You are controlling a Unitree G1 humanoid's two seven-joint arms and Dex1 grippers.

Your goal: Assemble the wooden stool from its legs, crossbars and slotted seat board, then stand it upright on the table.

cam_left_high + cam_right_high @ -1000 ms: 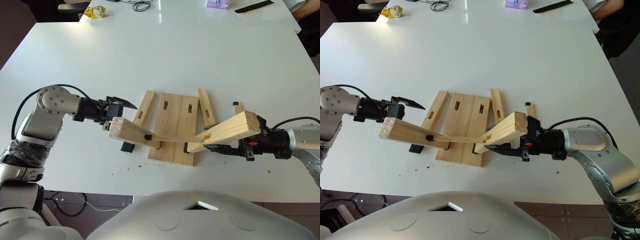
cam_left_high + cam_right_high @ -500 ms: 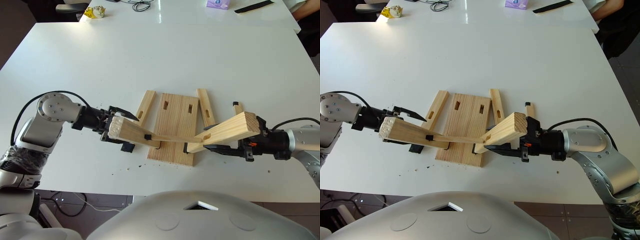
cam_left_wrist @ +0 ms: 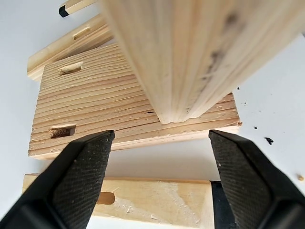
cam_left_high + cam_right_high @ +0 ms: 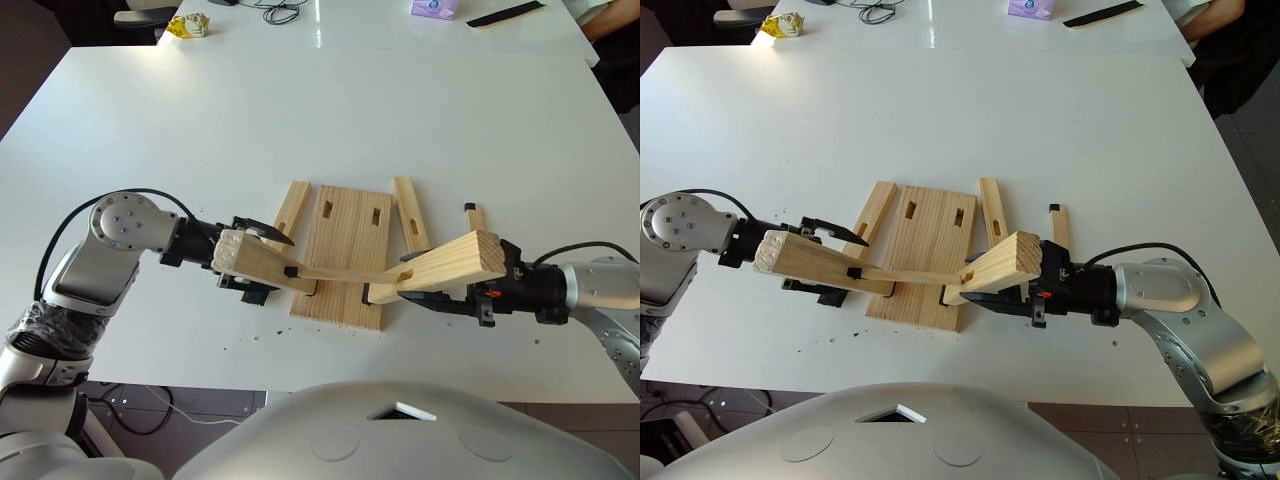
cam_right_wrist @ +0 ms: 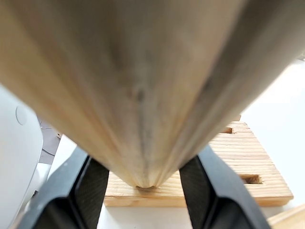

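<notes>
The white table (image 4: 400,110) takes up most of the room from here, with dark specks (image 4: 262,334) scattered near its front edge. At the far side lie a yellow packet (image 4: 190,24), a tangle of cables (image 4: 285,10), a purple box (image 4: 435,8) and a black strip (image 4: 508,14).

The slotted seat board (image 4: 350,235) lies flat in the middle. A slotted bar (image 4: 290,208) rests just beside its left edge and another beside its right, with a short black-tipped piece (image 4: 474,215) farther right.

Above the board's near end, the left leg (image 4: 258,262) and the right leg (image 4: 445,268) are joined by a thin crossbar (image 4: 345,272), sagging in a shallow V.

The right gripper (image 4: 432,296) is clamped on the right leg from below, its fingers (image 5: 81,191) pressed against both sides. The left gripper (image 4: 268,265) straddles the outer end of the left leg with its fingers (image 3: 81,176) spread wide and clear of the wood. The left slotted bar (image 3: 157,202) lies on the table beneath it.
</notes>
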